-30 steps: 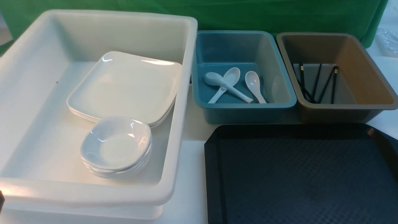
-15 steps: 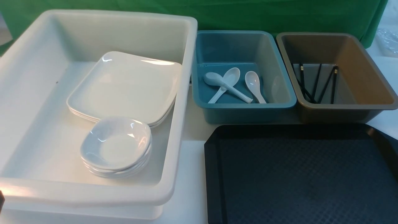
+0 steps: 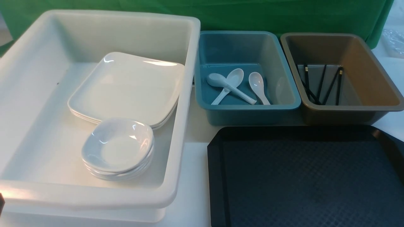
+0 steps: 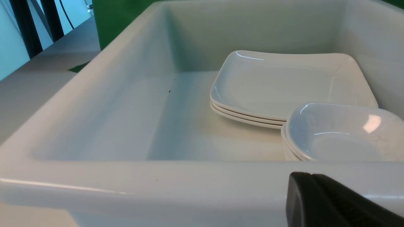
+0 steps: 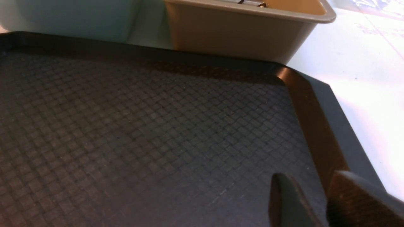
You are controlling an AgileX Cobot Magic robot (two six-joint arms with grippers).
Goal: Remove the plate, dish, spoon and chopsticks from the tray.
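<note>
Since the tray (image 3: 304,176) shows only bare cross-hatched floor in the front view and in the right wrist view, the clearing looks finished as far as these pictures reach, though its near edge runs out of frame. Inside the white tub (image 3: 186,94) on the robot's left, the plate (image 3: 127,86) tops a short stack of like plates, and a stack of small dishes (image 3: 118,148) sits just in front of it, overlapping its near corner. Three spoons (image 3: 235,85) lie in the blue tub (image 3: 295,97), two of them crossed, and the chopsticks (image 3: 322,83) lean inside the brown tub (image 3: 396,104). Both smaller tubs stand on the bench (image 3: 194,176) just behind the tray. Over the tray's right rim the right pincer (image 5: 311,201) hovers with its jaws a small way apart and nothing between them. The dark tip of the left pincer (image 4: 328,201) shows beside the white tub's near wall, and it is closed. Nothing appears left to move.
</note>
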